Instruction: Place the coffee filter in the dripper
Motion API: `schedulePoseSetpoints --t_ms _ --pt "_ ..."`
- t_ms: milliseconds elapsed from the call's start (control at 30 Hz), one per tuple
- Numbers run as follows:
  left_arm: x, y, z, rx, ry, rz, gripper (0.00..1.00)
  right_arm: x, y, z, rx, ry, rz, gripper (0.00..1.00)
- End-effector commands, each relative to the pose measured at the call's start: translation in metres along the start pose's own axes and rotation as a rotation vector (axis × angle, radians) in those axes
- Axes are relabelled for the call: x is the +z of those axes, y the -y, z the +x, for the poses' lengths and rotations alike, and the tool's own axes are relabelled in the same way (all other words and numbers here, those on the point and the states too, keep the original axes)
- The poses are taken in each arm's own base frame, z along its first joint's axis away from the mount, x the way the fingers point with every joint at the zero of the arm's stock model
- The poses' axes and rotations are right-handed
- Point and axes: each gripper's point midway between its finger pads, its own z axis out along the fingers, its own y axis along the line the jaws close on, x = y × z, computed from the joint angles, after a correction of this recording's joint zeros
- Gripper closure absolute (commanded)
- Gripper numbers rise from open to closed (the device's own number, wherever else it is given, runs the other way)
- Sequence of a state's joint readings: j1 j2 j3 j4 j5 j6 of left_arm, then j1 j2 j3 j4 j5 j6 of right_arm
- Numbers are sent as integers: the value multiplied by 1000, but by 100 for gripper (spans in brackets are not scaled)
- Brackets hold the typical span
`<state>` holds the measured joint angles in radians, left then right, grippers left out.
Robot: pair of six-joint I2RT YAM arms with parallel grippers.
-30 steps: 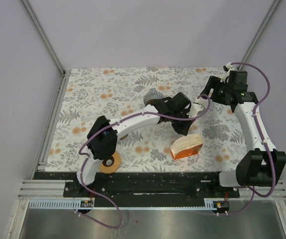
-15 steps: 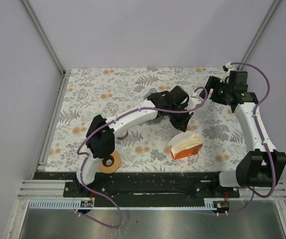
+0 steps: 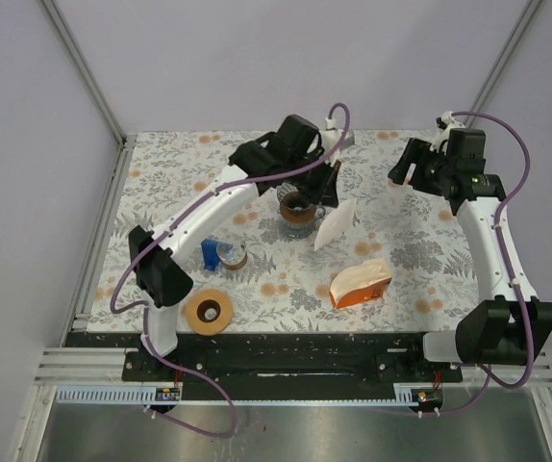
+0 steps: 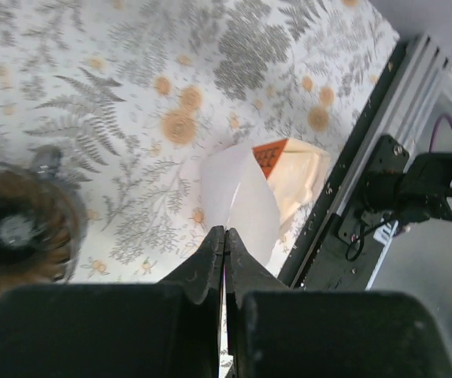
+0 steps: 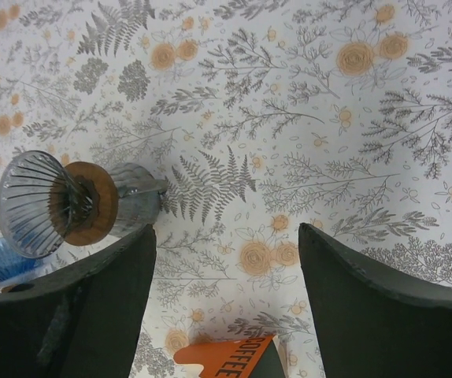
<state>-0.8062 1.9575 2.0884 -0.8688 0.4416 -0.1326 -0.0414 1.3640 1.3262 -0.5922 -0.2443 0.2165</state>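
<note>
My left gripper (image 3: 334,188) is shut on a white paper coffee filter (image 3: 337,223) and holds it in the air just right of the dripper (image 3: 298,207). The dripper is clear ribbed glass with a brown collar and stands at the table's middle back. In the left wrist view the shut gripper (image 4: 224,230) pinches the filter (image 4: 238,201), with the dripper (image 4: 17,232) low on the left. My right gripper (image 3: 406,173) is open and empty at the back right. In the right wrist view (image 5: 226,236) it hovers over bare cloth, with the dripper (image 5: 61,203) on the left.
An orange coffee filter pack (image 3: 361,284) lies at the front right; it also shows in the left wrist view (image 4: 289,169) and the right wrist view (image 5: 226,358). A tape roll (image 3: 209,311) lies at the front left, with a blue cup (image 3: 213,253) behind it.
My left arm has swung from beside the orange pack up and back toward the far side, carrying the white filter. The dripper is now uncovered. The right arm has barely moved.
</note>
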Motion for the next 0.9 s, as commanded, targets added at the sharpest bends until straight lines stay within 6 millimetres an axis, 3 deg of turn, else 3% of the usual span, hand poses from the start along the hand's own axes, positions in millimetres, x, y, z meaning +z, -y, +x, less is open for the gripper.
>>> schedulePoseSetpoints --t_ms 0,100,133,300,467,700,867 --pt "-52 -15 -38 -59 145 -73 100 -30 -22 -44 -8 135 -26 22" --pt "-74 -34 -51 -126 210 -130 100 -31 -48 -53 -66 171 -20 24" --pt "-82 -42 -55 -156 235 -153 100 -31 -71 -52 -113 176 -42 24" --pt "-113 -76 -63 -241 325 -311 100 -27 -141 -55 -175 191 -180 23" --pt "-131 -92 -66 -267 377 -413 100 -20 -221 -34 -181 179 -381 21" --pt "-139 -98 -71 -276 408 -438 100 5 -258 -8 -159 89 -449 23" --pt "-140 -102 -72 -279 414 -446 100 15 -267 7 -154 54 -463 25"
